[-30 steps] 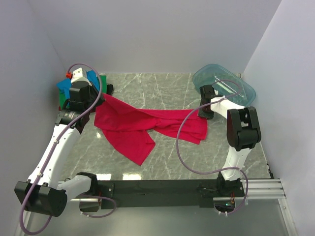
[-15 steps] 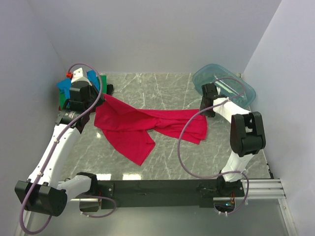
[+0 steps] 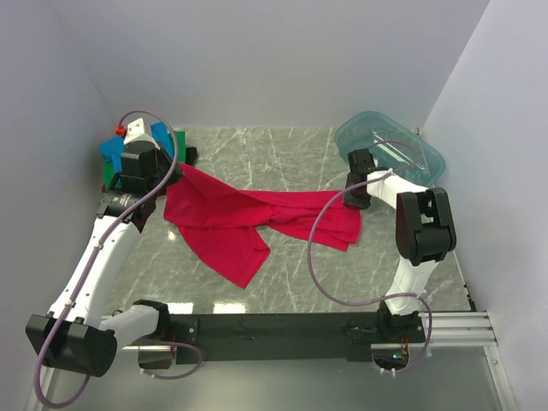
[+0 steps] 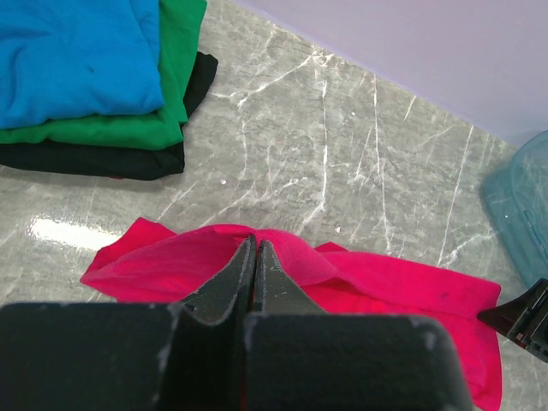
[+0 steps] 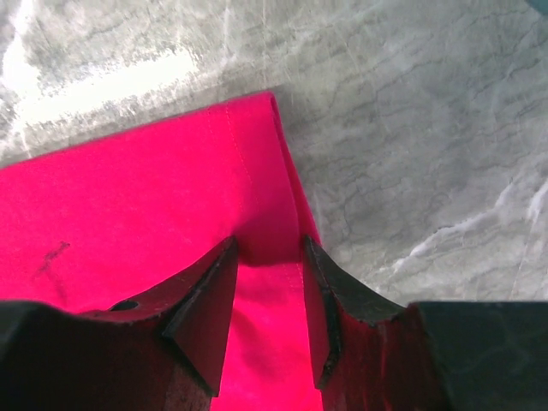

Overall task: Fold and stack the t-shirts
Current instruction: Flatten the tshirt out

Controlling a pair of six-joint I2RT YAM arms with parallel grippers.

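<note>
Table [image 3: 291, 163]: grey marble-pattern top with white veins, glossy, glare patches in both wrist views.

Red-pink t-shirt [image 3: 231, 218]: largest item, unfolded, sprawled across mid-table from left to right. Soft matte knit, rumpled, one long flap trailing toward the near edge. Its left end rises off the table to the left gripper. Its right end lies flat on the marble and shows a stitched hem in the right wrist view.

Clear teal plastic tub [image 3: 432, 158]: rounded, translucent, at the far right corner, apart from the shirt.

Folded stack, far left corner: blue t-shirt [image 4: 77, 51] on top, green t-shirt [image 4: 175, 51] under it, black t-shirt [image 4: 103, 160] under that, a bit of dark red cloth showing at the bottom. Edges roughly squared.

Left gripper [image 4: 255, 257]: black fingers clenched together, pinching a raised ridge of the red-pink cloth between the tips.

Right gripper [image 5: 267, 248]: jaws parted, set low over the shirt's right corner. The hemmed edge runs up through the gap between the two black fingers [image 5: 205, 300]. Nothing pinched; whether the tips press on the cloth is unclear from this angle.
</note>
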